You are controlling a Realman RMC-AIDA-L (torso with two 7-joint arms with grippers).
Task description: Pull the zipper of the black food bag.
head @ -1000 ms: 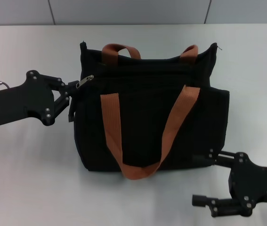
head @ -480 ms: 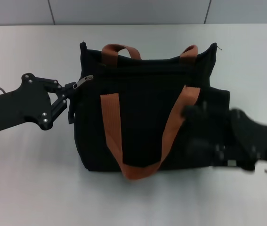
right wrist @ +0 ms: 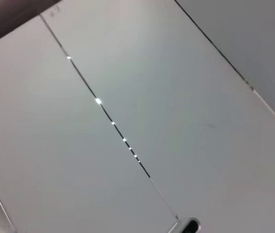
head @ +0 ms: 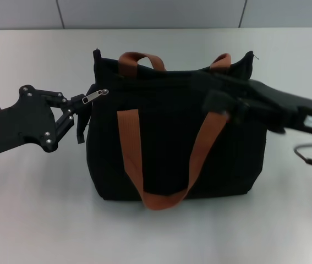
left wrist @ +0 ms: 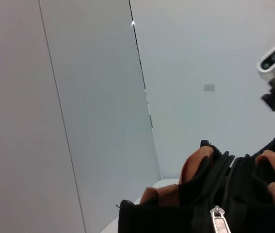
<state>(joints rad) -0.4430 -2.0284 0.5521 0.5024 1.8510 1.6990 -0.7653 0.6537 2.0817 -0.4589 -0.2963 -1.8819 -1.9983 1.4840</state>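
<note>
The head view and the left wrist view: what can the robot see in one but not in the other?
Only the head view shows the table, the bag's whole front, the left gripper at its left end, and the right arm across its upper right. Only the left wrist view shows the wall panels behind. Both show the black food bag, its orange-brown straps and the silver zipper.

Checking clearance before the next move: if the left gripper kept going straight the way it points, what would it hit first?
Probably the zipper: the left gripper points toward the bag's upper corner, and the silver pull lies right at its fingertips. Whether they touch already is unclear.
</note>
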